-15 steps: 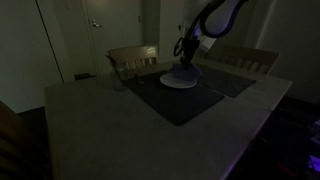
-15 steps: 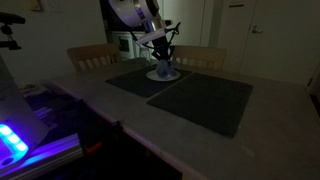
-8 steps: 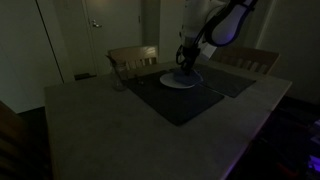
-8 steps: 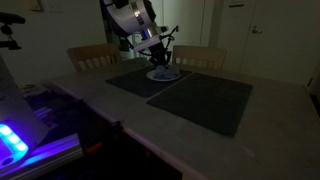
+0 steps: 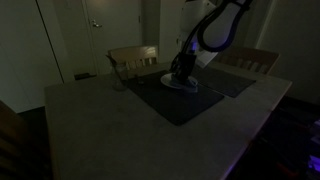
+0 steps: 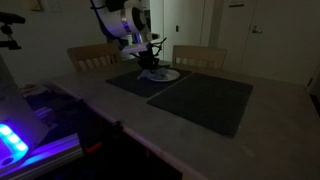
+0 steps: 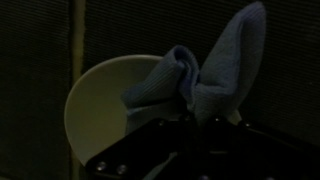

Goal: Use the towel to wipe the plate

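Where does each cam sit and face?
Exterior view: off a grey table corner, facing across the dark placemat to the round white plate; arm from top right, gripper at plate.
Exterior view: low off another corner, facing the same plate; arm enters upper left.
Wrist view: looks down past the gripper at the plate and pinched blue cloth towel.
Shared: plate in all three.

Arm [image 6: 125, 22] of rounded white links with darker joints; claw [image 7: 192, 122] black, blocky, dull-surfaced.
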Motion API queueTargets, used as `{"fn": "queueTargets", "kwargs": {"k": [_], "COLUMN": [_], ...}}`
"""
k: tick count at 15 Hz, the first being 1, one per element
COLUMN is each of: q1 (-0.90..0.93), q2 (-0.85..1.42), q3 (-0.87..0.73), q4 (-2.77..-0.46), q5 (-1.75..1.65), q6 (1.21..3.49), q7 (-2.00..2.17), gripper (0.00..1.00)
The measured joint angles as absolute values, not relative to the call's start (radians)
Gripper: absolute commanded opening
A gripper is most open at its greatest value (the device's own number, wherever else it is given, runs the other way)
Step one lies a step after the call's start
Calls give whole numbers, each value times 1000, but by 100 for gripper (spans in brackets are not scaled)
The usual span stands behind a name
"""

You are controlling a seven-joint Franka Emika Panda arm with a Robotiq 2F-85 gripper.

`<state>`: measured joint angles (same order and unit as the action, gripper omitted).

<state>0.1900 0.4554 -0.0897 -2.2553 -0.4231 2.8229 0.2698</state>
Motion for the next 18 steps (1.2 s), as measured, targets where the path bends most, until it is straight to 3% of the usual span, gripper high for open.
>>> {"fn": "queueTargets", "kwargs": {"k": [8, 18], "q1": [300, 370], "q2": [457, 514], "q3": [-222, -407], "q4": [-2259, -2254], "q5": [-409, -451], "q6": [3003, 3043], "q7": [410, 450], "gripper": [2, 2]}}
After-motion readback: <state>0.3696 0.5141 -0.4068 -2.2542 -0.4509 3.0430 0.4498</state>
